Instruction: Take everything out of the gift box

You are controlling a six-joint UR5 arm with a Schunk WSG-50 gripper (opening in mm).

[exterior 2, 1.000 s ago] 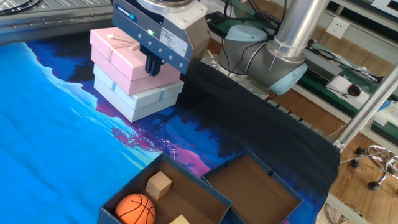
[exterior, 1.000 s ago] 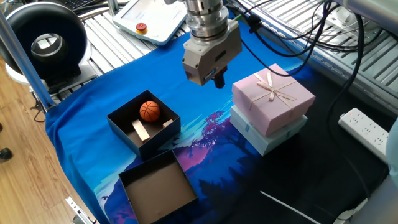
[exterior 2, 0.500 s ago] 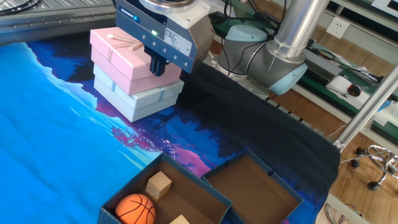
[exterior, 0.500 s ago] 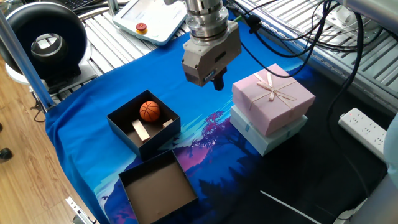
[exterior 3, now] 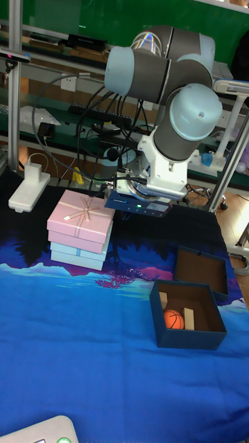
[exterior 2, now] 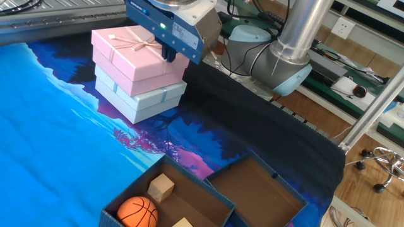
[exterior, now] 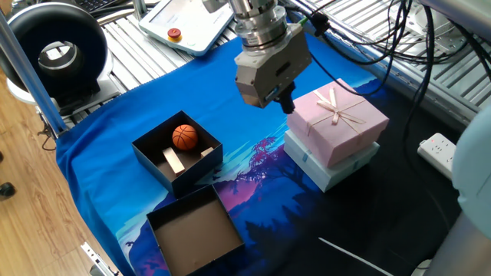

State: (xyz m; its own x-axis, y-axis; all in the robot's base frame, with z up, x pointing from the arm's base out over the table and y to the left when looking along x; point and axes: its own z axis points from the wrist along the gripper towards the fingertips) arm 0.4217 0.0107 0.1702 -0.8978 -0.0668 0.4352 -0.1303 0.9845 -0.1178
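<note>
Three items sat in the gift box (exterior: pixel 178 156): ball (exterior: pixel 184 136), cube (exterior 2: pixel 161 187), bar (exterior: pixel 173 161). End effector (exterior: pixel 285 100) carried nothing, its fingers nearly closed, hovering beside the pink box (exterior: pixel 337 121); swinging low could clip it.

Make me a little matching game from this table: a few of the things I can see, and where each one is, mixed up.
Things:
1. ball
2. pink box
3. gripper
4. tray

Places:
A. stacked on a pale blue box
B. inside the gift box
C. in the air, beside the pink box
D. empty, next to the gift box

Pairs: 1-B, 2-A, 3-C, 4-D
</note>
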